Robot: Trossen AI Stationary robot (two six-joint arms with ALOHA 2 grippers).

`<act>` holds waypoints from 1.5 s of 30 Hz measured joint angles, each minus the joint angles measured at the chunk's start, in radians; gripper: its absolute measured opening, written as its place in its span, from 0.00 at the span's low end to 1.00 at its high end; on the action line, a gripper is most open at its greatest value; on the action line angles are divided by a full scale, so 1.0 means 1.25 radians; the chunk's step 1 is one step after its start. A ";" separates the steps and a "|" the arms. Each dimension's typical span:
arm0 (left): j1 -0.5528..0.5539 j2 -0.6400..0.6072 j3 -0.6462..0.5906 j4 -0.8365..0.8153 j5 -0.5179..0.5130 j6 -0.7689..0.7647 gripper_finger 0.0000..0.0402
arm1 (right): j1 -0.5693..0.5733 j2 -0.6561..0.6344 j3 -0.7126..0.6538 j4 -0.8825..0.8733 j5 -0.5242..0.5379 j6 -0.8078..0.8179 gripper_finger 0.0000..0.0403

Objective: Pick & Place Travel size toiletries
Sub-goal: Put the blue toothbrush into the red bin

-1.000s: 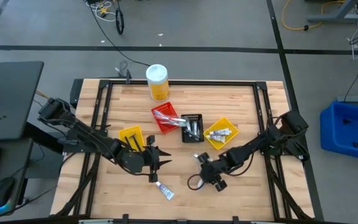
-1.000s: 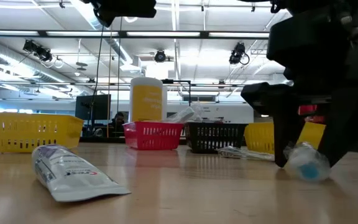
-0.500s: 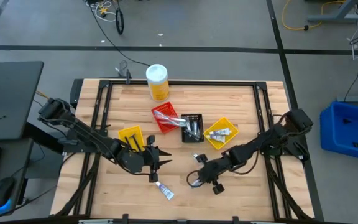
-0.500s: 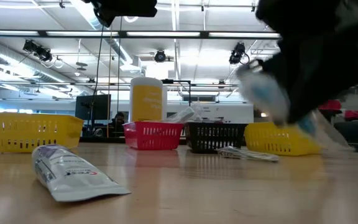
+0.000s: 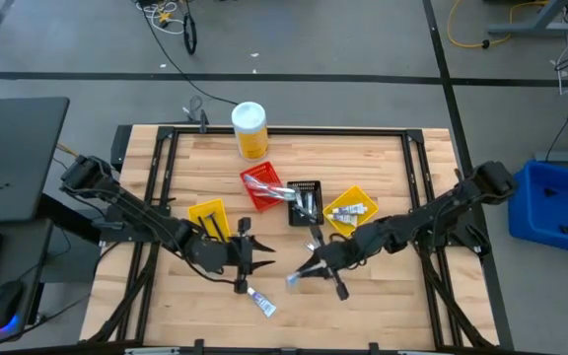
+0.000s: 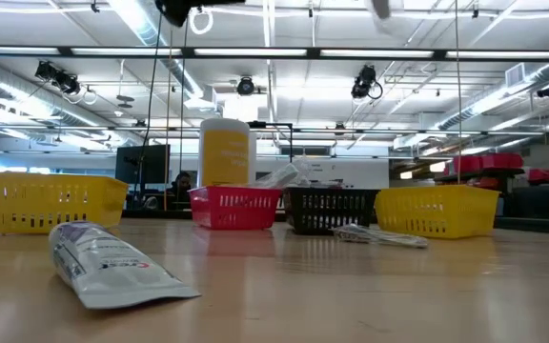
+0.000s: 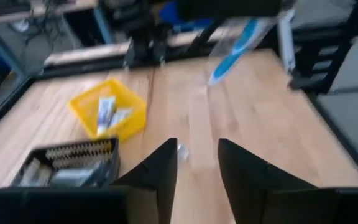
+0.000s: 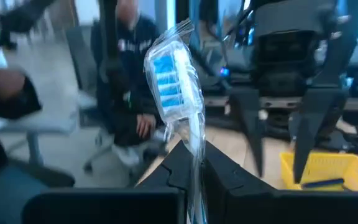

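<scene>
My right gripper [image 5: 307, 269] is shut on a toothbrush with a blue head in a clear wrapper [image 8: 174, 81], above the table's middle near part. The toothbrush also shows far off in the left wrist view [image 7: 236, 43]. My left gripper [image 5: 246, 255] hangs just to its left, open, with nothing between its fingers [image 7: 194, 171]. A white tube with blue print [image 5: 261, 303] lies flat on the wood near the front edge [image 6: 112, 264]. More white tubes lie in the right yellow bin [image 7: 109, 112]. My right gripper pinches the wrapped toothbrush between its two fingers, on the wrapper's handle part [image 8: 193, 152]. The fingers lie about level and point toward the table's left. The blue head end juts out beyond the fingertips, and the toothbrush is lifted clear of the table.
A yellow bin [image 5: 208, 217], a red bin [image 5: 261, 187], a black bin [image 5: 305, 200] and a second yellow bin [image 5: 350, 210] stand mid-table, with a yellow canister [image 5: 249, 130] behind. A small wrapped item [image 6: 381, 235] lies before the right bin. A seated person [image 8: 124, 74] is beyond the table.
My right gripper has shut on the wrapped toothbrush that lay on the table, raised it clear and carried it a little toward the table's left edge, up out of the low view. The toothbrush now points toward my left gripper.
</scene>
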 joint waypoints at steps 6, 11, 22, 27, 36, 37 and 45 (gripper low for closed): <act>0.008 0.000 0.000 0.118 0.022 0.104 0.44 | -0.011 0.000 0.000 0.043 0.115 0.042 0.06; 0.050 0.000 0.000 0.188 0.094 0.124 0.54 | -0.028 0.000 0.000 0.050 0.126 0.043 0.06; 0.107 0.000 0.000 0.198 0.137 0.107 0.54 | -0.070 0.000 0.000 0.097 0.125 0.046 0.06; 0.120 0.032 0.000 0.261 0.143 0.115 0.54 | -0.081 0.000 0.000 0.103 0.125 0.046 0.06; 0.135 0.118 0.000 0.403 0.139 0.165 0.52 | -0.081 0.000 0.000 0.090 0.124 0.046 0.06; 0.136 0.118 0.000 0.407 0.145 0.164 0.51 | -0.081 0.000 0.000 0.090 0.126 0.044 0.06; 0.141 0.118 0.000 0.403 0.141 0.150 0.28 | -0.082 0.000 0.000 0.060 0.177 0.038 0.06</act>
